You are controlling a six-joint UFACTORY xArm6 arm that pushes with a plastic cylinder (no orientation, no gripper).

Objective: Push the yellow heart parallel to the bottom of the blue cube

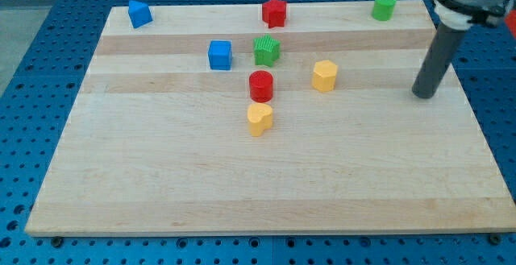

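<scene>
tip (423,96) far right of yellow heart (260,118) | blue cube (219,55) | writing: unseen

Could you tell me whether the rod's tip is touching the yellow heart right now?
No, my tip rests near the view's right edge, well apart from the yellow heart.

The yellow heart (260,119) lies just below the red cylinder (260,85); the blue cube (219,55) lies up-left of both; my tip (423,95) stands well apart at the view's right.
</scene>
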